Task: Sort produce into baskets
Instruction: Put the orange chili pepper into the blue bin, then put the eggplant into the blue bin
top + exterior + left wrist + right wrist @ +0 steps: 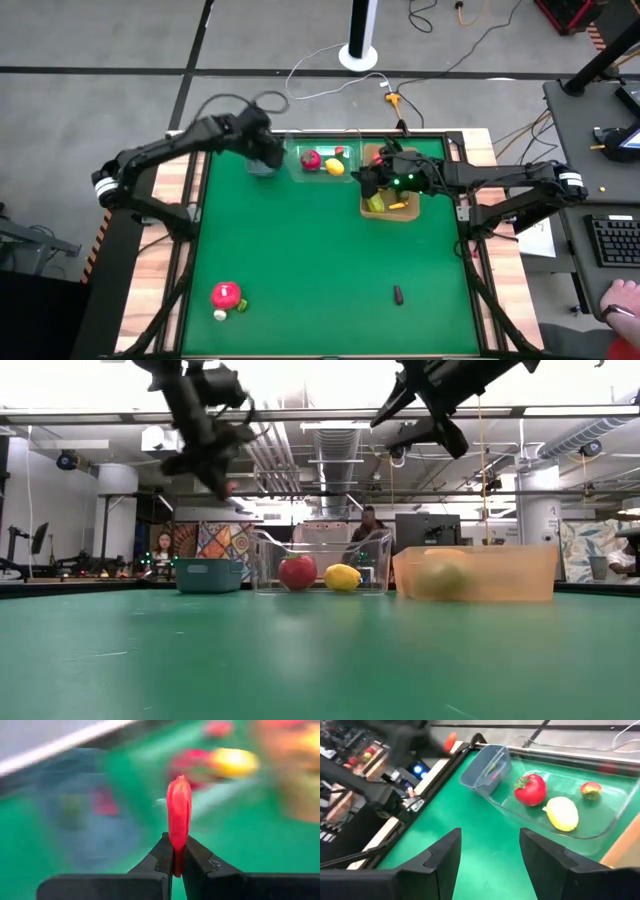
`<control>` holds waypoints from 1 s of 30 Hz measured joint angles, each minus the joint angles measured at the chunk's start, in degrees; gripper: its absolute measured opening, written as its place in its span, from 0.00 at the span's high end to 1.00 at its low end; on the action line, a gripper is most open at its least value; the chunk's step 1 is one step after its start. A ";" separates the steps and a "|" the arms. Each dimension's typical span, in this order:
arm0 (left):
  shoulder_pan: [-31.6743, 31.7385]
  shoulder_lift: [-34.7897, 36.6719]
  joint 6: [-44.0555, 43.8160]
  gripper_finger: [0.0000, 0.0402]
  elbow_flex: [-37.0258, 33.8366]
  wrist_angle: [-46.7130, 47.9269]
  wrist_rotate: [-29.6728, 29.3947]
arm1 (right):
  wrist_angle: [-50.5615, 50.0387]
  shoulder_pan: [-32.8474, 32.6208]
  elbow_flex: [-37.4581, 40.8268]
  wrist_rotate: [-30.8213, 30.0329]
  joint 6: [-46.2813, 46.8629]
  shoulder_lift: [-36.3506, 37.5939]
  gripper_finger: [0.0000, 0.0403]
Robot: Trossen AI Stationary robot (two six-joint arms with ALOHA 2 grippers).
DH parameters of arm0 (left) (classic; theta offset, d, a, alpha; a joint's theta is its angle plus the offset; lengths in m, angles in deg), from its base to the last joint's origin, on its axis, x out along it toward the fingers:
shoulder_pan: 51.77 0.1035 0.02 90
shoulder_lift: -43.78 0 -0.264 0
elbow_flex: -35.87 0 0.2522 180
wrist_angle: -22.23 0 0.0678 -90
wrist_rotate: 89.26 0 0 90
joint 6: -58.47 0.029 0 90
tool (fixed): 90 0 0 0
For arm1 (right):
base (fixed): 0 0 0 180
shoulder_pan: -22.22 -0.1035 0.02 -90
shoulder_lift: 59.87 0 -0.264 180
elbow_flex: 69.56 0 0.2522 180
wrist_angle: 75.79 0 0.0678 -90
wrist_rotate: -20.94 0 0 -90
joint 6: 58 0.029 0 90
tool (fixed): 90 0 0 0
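Your left gripper (175, 862) is clenching its jaws on a red chilli (178, 815) above the blue-grey bin (262, 163); your right gripper (487, 852) is hovering over the tan tray (400, 213), jaws released.

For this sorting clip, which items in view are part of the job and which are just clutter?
Part of the job:
- blue-grey bin
- clear tub holding a red fruit and a lemon
- tan tray
- red chilli in the left end effector
- red toy piece on the mat
- small dark object on the mat

Just lying about:
- keyboard
- floor cables
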 joint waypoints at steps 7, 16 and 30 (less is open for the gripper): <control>13.98 -7.11 6.35 0.99 -0.04 2.53 5.56 | 0.08 0.00 -0.13 2.13 -0.49 0.00 0.52; 15.29 -13.28 8.37 0.86 -0.04 2.95 7.51 | -0.91 0.00 -2.67 2.57 -1.81 0.00 0.52; 9.97 -3.86 9.07 0.59 -0.04 2.29 7.66 | -30.97 -4.73 -10.64 23.55 14.08 0.00 0.52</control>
